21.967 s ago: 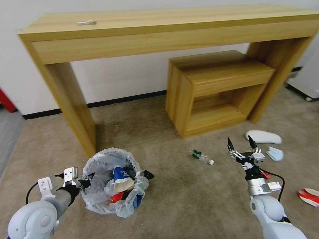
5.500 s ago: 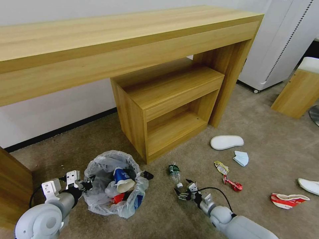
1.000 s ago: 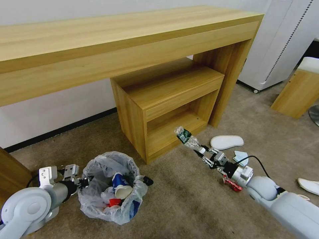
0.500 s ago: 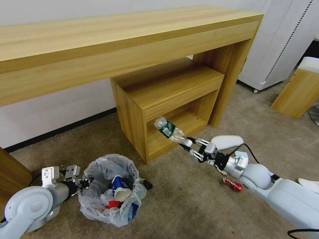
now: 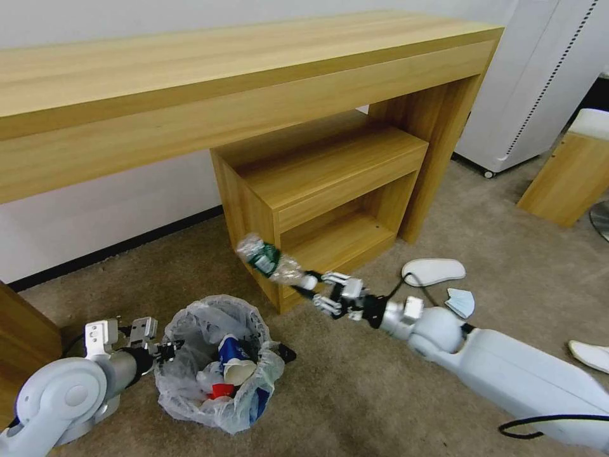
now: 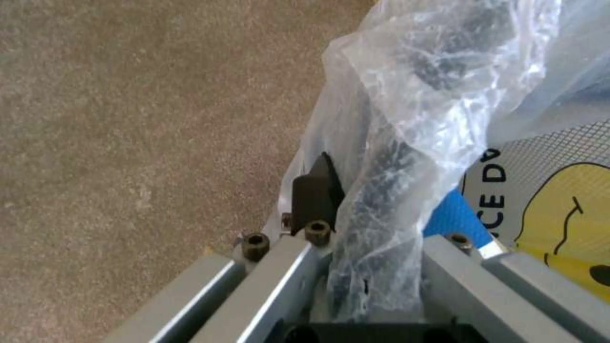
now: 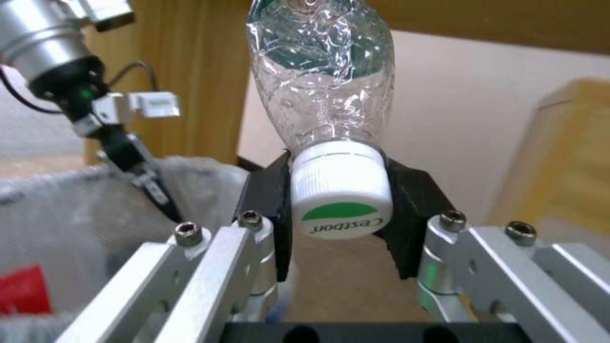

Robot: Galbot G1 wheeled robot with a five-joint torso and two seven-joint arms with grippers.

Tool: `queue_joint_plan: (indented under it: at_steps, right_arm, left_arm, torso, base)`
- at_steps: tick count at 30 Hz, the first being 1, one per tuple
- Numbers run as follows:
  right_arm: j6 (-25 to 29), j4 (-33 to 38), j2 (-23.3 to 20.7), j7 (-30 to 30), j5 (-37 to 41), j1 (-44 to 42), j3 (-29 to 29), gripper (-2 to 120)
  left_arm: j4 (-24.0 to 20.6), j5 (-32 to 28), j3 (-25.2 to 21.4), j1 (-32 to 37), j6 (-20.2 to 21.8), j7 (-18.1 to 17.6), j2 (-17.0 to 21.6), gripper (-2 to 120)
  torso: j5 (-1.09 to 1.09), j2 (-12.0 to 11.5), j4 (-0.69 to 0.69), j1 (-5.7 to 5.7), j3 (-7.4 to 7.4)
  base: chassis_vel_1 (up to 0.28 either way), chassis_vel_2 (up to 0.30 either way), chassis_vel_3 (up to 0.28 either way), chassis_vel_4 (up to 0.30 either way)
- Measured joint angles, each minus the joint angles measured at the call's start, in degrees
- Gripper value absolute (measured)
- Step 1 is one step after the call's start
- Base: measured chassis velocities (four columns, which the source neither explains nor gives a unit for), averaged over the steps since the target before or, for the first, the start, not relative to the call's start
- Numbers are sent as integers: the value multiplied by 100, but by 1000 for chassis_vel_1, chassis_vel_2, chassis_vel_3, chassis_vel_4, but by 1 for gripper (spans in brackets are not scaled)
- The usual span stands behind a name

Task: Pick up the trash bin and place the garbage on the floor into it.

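Crinkled clear plastic spills over the rim of the trash bin, which sits on the beige carpet nearest the robot and serves here as the landmark. Inside it lie a blue-white paper cup and some red litter. The left gripper is at the bin's left rim, its fingers pinched on the rim and the bag liner; in the left wrist view a dark fingertip presses against the plastic-wrapped rim of the bin.

Above and to the right of the bin, the right gripper reaches in from the right and holds the small bottle in the air. Its two black pads clamp the white cap, as the right wrist view shows, where the right gripper squeezes the cap of the bottle from both sides. The bottle is clear, crumpled, with a green label. Its long axis runs in line with the gripper, cap end in the fingers and base pointing away from the wrist, up and to the left, so the base hangs above the bin's far right edge, in front of the low wooden cabinet.

Farther to the right of the bin, a white slipper lies flat on the carpet with a light-blue face mask just beside it, and another white slipper lies well apart near the view's right edge. Beyond the bin, the long wooden table spans the cabinet against the wall.
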Motion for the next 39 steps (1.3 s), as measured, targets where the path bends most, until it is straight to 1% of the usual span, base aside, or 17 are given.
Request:
queue_joint_plan:
  at_steps: [2, 3, 5, 10, 12, 14, 16, 20, 35, 39]
  right_arm:
    - [-41, -59, 202, 116, 4, 4, -162, 27]
    - [-41, -59, 202, 116, 4, 4, -162, 27]
    - [-50, -144, 338, 156, -8, -3, -300, 27]
    - [-50, -211, 451, 187, -11, -5, -497, 27]
    - [-51, -200, 530, 254, 77, 53, -723, 27]
    - [-52, -195, 544, 265, 93, 69, -762, 27]
    - [-68, -175, 639, 296, 139, 172, -1020, 27]
    - [-80, -179, 717, 329, 186, 249, -1250, 27]
    - [-114, -317, 951, 392, 264, 390, -1697, 27]
    - [-111, -459, 1020, 401, 246, 391, -1774, 27]
  left_arm:
    - [21, 83, -3, -12, -1, 54, -95, 0]
    - [21, 83, -3, -12, -1, 54, -95, 0]
    - [45, 128, -2, -26, -1, 89, -174, 0]
    - [79, 158, 23, -59, -1, 98, -235, 0]
    - [81, 181, 27, -57, 0, 98, -266, 0]
    - [81, 184, 24, -53, 0, 98, -271, 0]
    - [76, 196, -25, -23, 0, 98, -300, 0]
    - [50, 197, -73, -3, 0, 97, -314, 0]
    - [37, 213, -102, 8, 2, 97, -401, 0]
    - [23, 218, -123, 17, 2, 95, -406, 0]
  torso:
    - [0, 0, 0, 0, 0]
    - [0, 0, 0, 0, 0]
    - [0, 0, 0, 0, 0]
    - [0, 0, -1, 0, 0]
    - [0, 0, -2, 0, 0]
    - [0, 0, -1, 0, 0]
    - [0, 0, 0, 0, 0]
    - [0, 0, -1, 0, -1]
    - [0, 0, -1, 0, -1]
    - [0, 0, -1, 0, -1]
  base:
    - [0, 0, 0, 0]
    - [0, 0, 0, 0]
    - [0, 0, 0, 0]
    - [0, 0, 0, 0]
    - [0, 0, 0, 0]
    - [0, 0, 0, 0]
    - [0, 0, 0, 0]
    - [0, 0, 0, 0]
    - [0, 0, 0, 0]
    - [0, 0, 0, 0]
